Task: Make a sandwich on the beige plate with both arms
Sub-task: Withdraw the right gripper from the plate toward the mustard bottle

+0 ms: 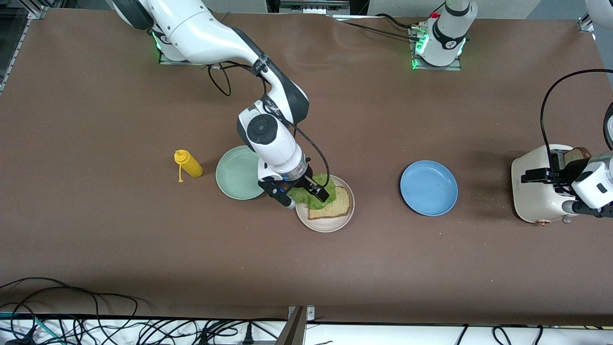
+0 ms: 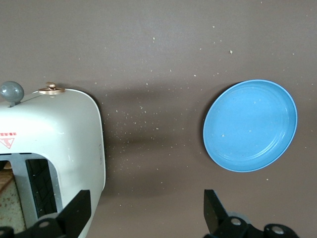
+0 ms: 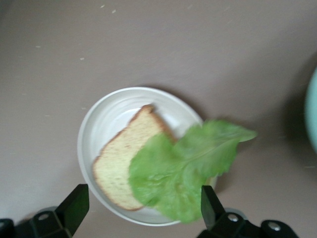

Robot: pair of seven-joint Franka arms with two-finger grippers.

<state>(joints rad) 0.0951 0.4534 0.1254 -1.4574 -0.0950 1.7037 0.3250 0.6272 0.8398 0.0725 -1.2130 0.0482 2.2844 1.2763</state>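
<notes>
Brown matte table (image 1: 143,239), ruffled lettuce (image 1: 313,195)

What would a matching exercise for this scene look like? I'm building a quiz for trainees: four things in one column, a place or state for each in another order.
Things:
1. lettuce leaf
2. mustard bottle
3. blue plate
4. left gripper

Places or states:
A. lying on its side beside the mint-green plate, toward the right arm's end
B. open over the toaster
C. bare, between the beige plate and the toaster
D. draped over the bread slice and the beige plate's rim, below the open right gripper

Pairs: 1-D, 2-A, 3-C, 4-B
</notes>
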